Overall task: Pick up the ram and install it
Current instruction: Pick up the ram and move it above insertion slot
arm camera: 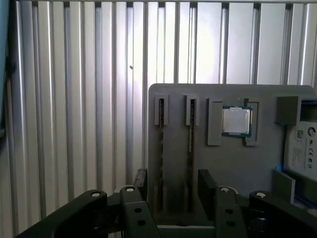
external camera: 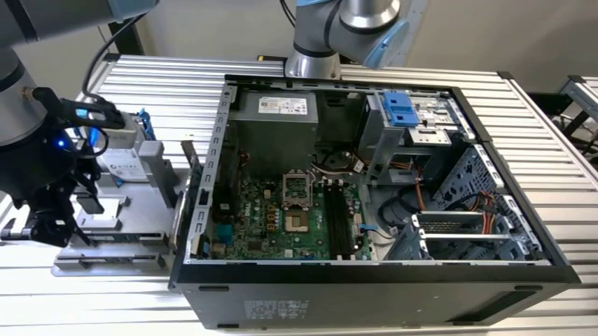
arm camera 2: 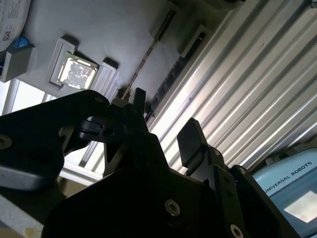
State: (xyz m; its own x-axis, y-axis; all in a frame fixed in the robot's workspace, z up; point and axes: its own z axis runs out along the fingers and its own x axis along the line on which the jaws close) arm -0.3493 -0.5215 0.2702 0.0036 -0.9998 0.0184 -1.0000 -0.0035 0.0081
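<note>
First wrist view: your gripper [arm camera: 174,174] hangs over the grey tray [arm camera: 233,168], jaws apart, clamped on nothing. You've got the ram [arm camera: 190,139] standing on edge in a tray slot, a second stick [arm camera: 161,158] just beside it, both seen between the two fingers [arm camera: 207,188]. Exterior view's left has the tray, beside the open PC case [external camera: 374,276].

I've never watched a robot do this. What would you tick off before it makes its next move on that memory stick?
1. Open gripper: ok, fingers apart, empty.
2. Reachable ram: ok, standing on edge in the gray tray.
3. Aim on one stick: cannot tell; a second stick stands right beside it.
4. Free motherboard slots: ok, they look empty.
5. Open computer case: ok, side panel off.
</note>
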